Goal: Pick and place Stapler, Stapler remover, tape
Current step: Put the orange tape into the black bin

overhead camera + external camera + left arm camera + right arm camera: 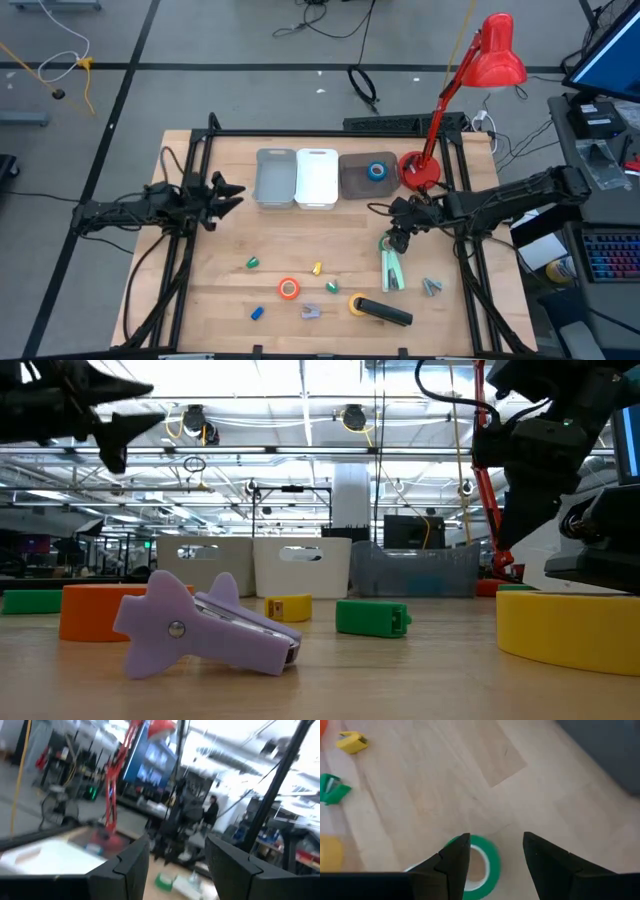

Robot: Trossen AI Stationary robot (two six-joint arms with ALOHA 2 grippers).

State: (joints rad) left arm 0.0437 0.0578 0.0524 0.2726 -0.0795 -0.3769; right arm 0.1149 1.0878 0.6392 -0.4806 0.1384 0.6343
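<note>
The right hand (492, 860) hangs released, fingers apart and empty, just above the green tape (482, 867) on the wooden surface (330, 250), beside the pale green stapler (392, 270). The blue tape (377, 171) lies in the dark brown bin (352, 180). Orange tape (289, 288), yellow tape (357, 303) and black stapler (385, 312) sit nearer the front. The left hand (228, 195), also released, waits at the surface's left.

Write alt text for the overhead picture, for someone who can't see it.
Two dark robot arms reach over a wooden table scattered with tape rolls, staplers and staple removers. The right gripper hovers, jaws open, over a green tape roll; the left gripper waits at the left. One of three bins holds a blue tape roll.
</note>
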